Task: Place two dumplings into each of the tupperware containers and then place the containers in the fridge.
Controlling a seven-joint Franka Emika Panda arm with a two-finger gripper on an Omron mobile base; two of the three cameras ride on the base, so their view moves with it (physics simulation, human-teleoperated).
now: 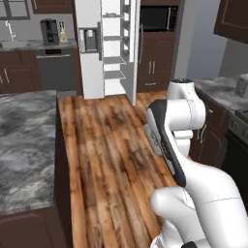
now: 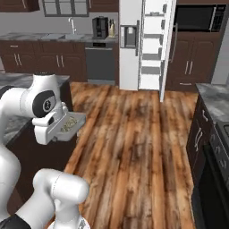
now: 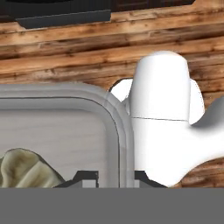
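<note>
With the claw (image 3: 114,177) pinched on the rim of the grey container (image 2: 71,125), dumpling (image 3: 24,170) inside, carry it level toward the open fridge (image 2: 152,44) shelves ahead.

One clear greyish tupperware container (image 3: 65,127), one dumpling (image 3: 24,170) visible inside it, one open fridge (image 2: 143,44), one coffee machine (image 2: 100,27).

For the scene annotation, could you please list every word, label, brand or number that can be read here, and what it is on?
None can be read.
Round emblem on the arm's joint: a small mark, too blurred to read.
Fridge dispenser panel: no legible lettering.
Microwave: no legible lettering.
Clear container held in the pincer: no label visible.
</note>
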